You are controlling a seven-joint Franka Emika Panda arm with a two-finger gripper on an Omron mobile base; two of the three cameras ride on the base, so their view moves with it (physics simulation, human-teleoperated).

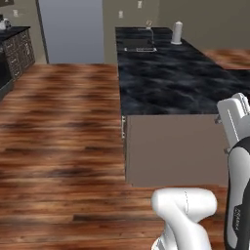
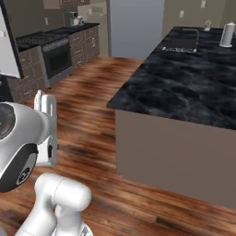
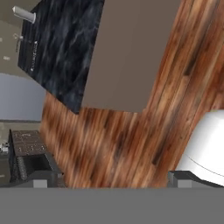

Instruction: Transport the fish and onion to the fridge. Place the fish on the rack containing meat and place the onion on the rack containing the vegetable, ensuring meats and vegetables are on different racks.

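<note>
My gripper (image 3: 116, 181) is open, its two dark fingertips (image 3: 43, 179) standing far apart with nothing between them. It points at the wooden floor beside the island's plain end panel (image 3: 127, 52). My arm is folded close above the base, its white hand (image 1: 237, 117) level with the island's near edge. The fish and the onion are out of view. A pale panel with a dark edge (image 2: 9, 41) stands at the far left of the right base view. I cannot tell whether it belongs to the fridge.
A long island with a dark marble top (image 1: 166, 83) stands ahead. It carries a sink (image 1: 139, 45) and a white paper towel roll (image 1: 177, 33) at its far end. A stove with an oven (image 2: 50, 50) and cabinets line the left wall. Wooden floor (image 1: 63, 136) lies open to the left.
</note>
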